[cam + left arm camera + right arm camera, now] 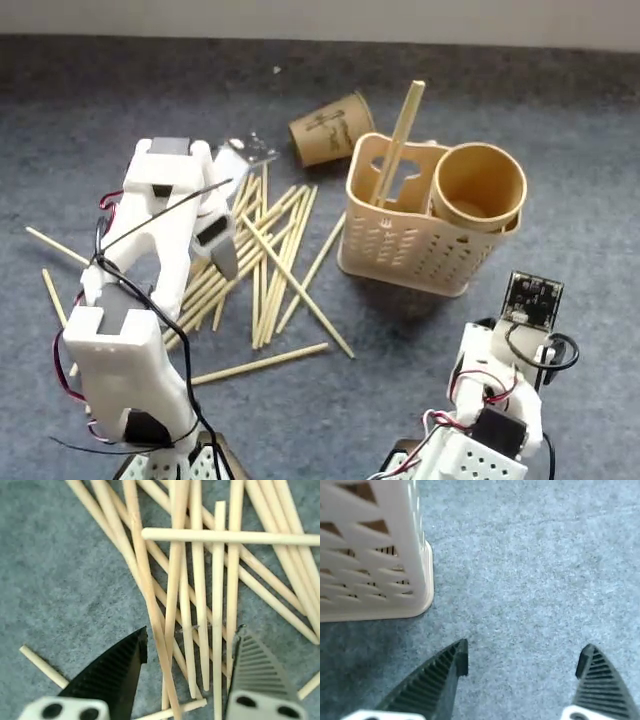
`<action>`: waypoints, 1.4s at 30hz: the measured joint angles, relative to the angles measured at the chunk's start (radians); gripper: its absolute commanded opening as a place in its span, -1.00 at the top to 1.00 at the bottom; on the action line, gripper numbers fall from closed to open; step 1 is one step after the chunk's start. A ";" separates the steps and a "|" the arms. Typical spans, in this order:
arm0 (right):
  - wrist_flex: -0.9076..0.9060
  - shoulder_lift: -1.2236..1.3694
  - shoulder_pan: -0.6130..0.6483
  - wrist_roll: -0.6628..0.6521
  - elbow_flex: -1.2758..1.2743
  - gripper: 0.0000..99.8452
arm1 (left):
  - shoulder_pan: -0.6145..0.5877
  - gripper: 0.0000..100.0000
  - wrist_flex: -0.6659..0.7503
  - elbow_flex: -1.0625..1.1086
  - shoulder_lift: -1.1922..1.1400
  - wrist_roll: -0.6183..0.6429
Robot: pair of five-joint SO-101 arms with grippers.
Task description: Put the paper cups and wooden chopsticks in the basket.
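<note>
Left arm: the white left arm (165, 215) leans forward over the scattered sticks, wrist bent down toward the floor.
Left gripper: the left gripper (192, 632) hangs low above the pile. Its jaws stand apart, one dark and one pale, with several sticks lying in the gap below them and none clamped.
Right arm: the white right arm (500, 400) stands folded near the front edge, its wrist beside the basket's near corner.
Right gripper: the right gripper (525, 647) points down at bare floor, its jaws spread wide and holding nothing. The basket's lower corner lies just beside one jaw.
Basket: the cream slotted plastic basket (400, 245) stands upright on the grey carpet (480, 90), between the two arms and farther back.
Basket contents: a tan paper cup (478, 185) sits upright, mouth up, in the end nearer the right arm. An upright wooden chopstick (400, 135) leans in the other part, its top rising above the rim.
Outside the basket: a second tan paper cup (330, 128) lies on its side just behind the basket. The loose wooden chopsticks (265, 255) lie crossed in a heap beside it, under the left arm.
</note>
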State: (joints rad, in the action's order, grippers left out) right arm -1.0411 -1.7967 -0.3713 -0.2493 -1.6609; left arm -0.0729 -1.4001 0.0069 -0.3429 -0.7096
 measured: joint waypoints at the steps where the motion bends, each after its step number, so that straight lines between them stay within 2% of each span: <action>1: 0.000 0.000 0.000 0.000 0.000 0.33 | 0.002 0.42 0.002 0.009 0.000 -0.029; 7: 0.000 0.000 0.000 0.000 0.000 0.33 | 0.021 0.43 0.006 0.044 -0.091 -0.068; 13: 0.003 0.000 0.000 0.000 0.000 0.33 | 0.035 0.45 0.020 -0.037 -0.213 -0.058; 15: 0.003 0.000 0.000 0.000 0.000 0.33 | 0.035 0.59 0.009 -0.077 -0.250 -0.031; 18: 0.003 0.000 0.000 0.000 0.000 0.33 | 0.035 0.95 -0.044 -0.141 -0.293 -0.015; 19: 0.003 0.000 0.000 0.000 0.000 0.33 | 0.035 1.00 -0.057 -0.161 -0.307 -0.014; 30: 0.003 0.000 0.000 0.000 0.000 0.33 | 0.037 0.99 -0.167 -0.258 -0.284 -0.008; 42: 0.003 0.000 0.000 0.000 0.000 0.33 | 0.057 0.99 -0.302 -0.539 -0.003 0.100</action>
State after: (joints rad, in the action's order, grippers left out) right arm -1.0380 -1.7967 -0.3713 -0.2493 -1.6609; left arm -0.0161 -1.7024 -0.5317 -0.3460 -0.6099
